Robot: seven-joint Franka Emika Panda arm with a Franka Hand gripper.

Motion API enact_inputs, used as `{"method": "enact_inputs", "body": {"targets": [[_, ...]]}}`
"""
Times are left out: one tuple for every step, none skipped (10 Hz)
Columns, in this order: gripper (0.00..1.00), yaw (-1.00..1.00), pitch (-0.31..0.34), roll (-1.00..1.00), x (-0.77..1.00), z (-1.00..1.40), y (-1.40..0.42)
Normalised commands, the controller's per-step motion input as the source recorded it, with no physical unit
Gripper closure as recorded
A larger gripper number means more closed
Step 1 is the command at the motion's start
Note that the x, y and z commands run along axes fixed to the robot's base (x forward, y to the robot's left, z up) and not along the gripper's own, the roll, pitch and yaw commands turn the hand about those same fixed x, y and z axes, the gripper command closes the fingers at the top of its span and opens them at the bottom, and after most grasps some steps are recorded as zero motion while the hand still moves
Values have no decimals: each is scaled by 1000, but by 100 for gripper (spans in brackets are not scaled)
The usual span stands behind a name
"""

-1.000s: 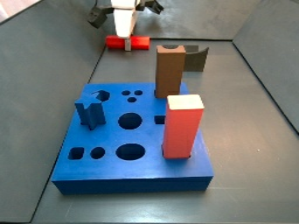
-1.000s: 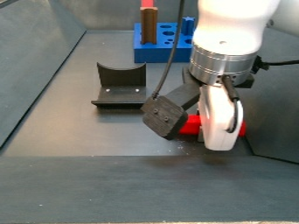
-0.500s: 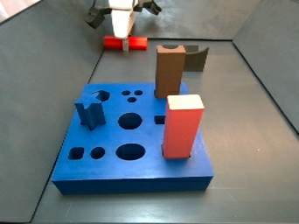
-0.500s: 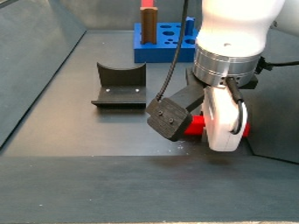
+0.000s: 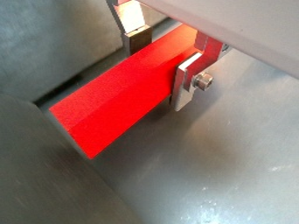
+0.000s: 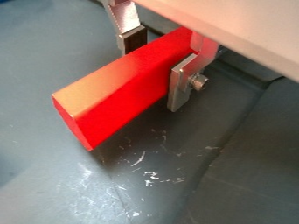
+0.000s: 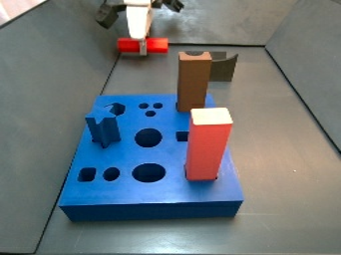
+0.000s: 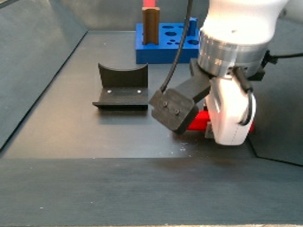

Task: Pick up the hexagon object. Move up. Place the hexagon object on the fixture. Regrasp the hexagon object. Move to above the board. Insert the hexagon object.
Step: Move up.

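Observation:
My gripper (image 5: pixel 162 54) is shut on the hexagon object (image 5: pixel 117 105), a slim bright red rod lying crosswise between the silver fingers (image 5: pixel 187 74). Both wrist views show this grasp, with the gripper (image 6: pixel 158 57) round the rod (image 6: pixel 111 92) and dark floor just below. In a side view the gripper (image 7: pixel 138 30) holds the rod (image 7: pixel 140 45) at the far end, beyond the blue board (image 7: pixel 127 164). In a side view the gripper (image 8: pixel 225 124) hangs right of the fixture (image 8: pixel 120 86), with the rod (image 8: pixel 201 122) partly hidden behind it. The fixture (image 7: pixel 224 66) also shows behind the brown post.
A brown post (image 7: pixel 193 80) and a thick red block with pale top (image 7: pixel 208 144) stand in the board, beside a small blue peg (image 7: pixel 103 129). Grey walls (image 8: pixel 48 62) enclose the floor. The board (image 8: pixel 166 40) lies far behind the fixture.
My gripper has risen slightly with the red rod held in it. Nothing else has moved.

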Motion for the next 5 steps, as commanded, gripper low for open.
{"method": "enact_inputs", "body": {"targets": [[100,-61,62,0,11,621,38],[100,-52,81,6,3,521,22],[100,-46,87,27,-11,387,11],[100,-41,91,41,-17,288,6],[100,-36,94,53,-17,191,1]]}}
